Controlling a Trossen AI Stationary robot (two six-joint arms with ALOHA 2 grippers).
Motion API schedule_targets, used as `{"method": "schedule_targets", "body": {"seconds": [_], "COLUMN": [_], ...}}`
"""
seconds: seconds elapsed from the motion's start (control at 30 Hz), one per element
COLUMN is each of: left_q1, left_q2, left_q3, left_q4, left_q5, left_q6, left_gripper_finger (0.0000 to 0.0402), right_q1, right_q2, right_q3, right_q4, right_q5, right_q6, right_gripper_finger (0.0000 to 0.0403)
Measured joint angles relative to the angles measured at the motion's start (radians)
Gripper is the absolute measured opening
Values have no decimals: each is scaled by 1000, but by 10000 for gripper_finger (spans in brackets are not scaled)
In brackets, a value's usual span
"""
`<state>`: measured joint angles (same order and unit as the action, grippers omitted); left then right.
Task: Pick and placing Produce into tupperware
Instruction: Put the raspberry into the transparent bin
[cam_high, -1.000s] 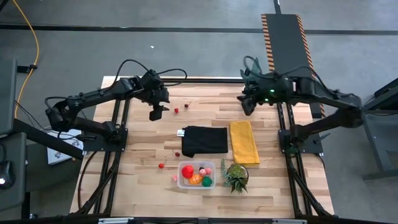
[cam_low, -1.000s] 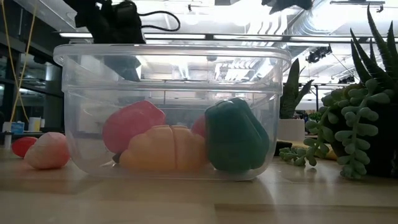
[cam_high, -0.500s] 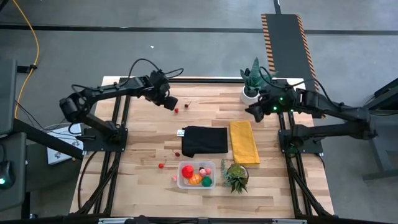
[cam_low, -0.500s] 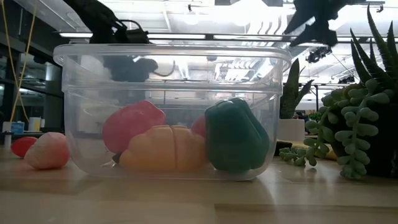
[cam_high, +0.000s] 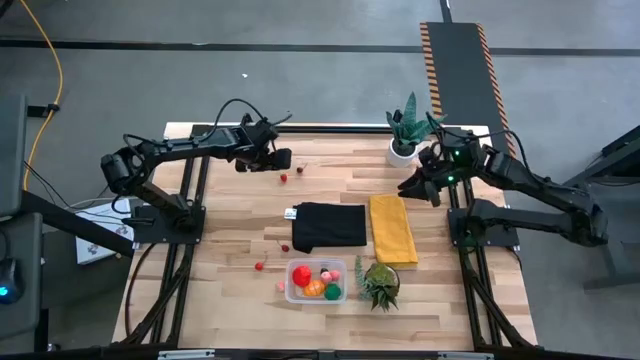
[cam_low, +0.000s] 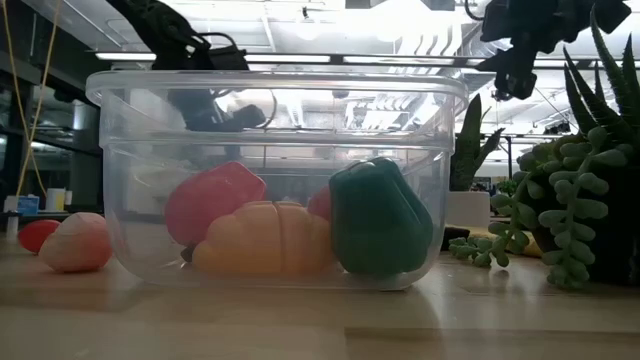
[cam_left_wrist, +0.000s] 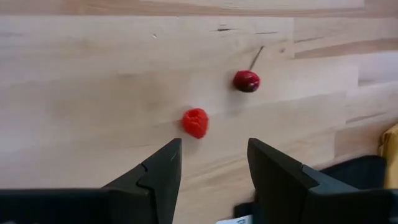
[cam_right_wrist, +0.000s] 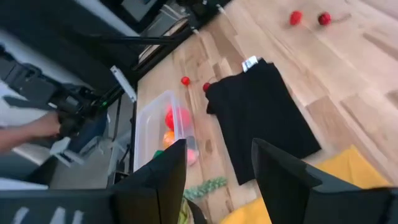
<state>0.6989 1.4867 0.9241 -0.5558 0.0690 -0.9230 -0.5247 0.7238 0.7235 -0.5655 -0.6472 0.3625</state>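
The left gripper (cam_left_wrist: 210, 180) has swung over beside the raspberry (cam_left_wrist: 195, 122), jaws spread and empty, lining up the next pick.

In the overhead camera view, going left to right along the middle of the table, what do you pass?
White tag → black cloth → yellow cloth.

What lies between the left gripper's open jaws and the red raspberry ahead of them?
Only bare wooden table separates the left gripper from the raspberry; the left wrist view shows this.
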Motion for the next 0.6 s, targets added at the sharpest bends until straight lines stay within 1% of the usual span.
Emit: {"method": "schedule_targets", "body": {"seconds": [0.07, 0.17, 0.37, 0.47, 0.6], "left_q1": [-26, -66, -88, -89, -91], "left_q2": [15, 56, 168, 219, 265], "left_q3": [12, 66, 211, 281, 352], "left_q4": [3, 5, -117, -211, -317], "left_q5": [-10, -29, -48, -79, -107], "left_q6": [-45, -61, -78, -78, -81], "left_gripper_finger": [173, 173, 173, 172, 172], "right_q1": [-34, -89, -176, -197, -208], "right_q2": [0, 0, 2, 2, 2], "right_q3": [0, 0, 0, 0, 0], "right_q4": [-7, -27, -59, -67, -80], "right_q5": [-46, -112, -248, -286, -295], "right_q6": [-49, -118, -185, -208, -242], "right_gripper_finger": [171, 171, 171, 171, 171]}}
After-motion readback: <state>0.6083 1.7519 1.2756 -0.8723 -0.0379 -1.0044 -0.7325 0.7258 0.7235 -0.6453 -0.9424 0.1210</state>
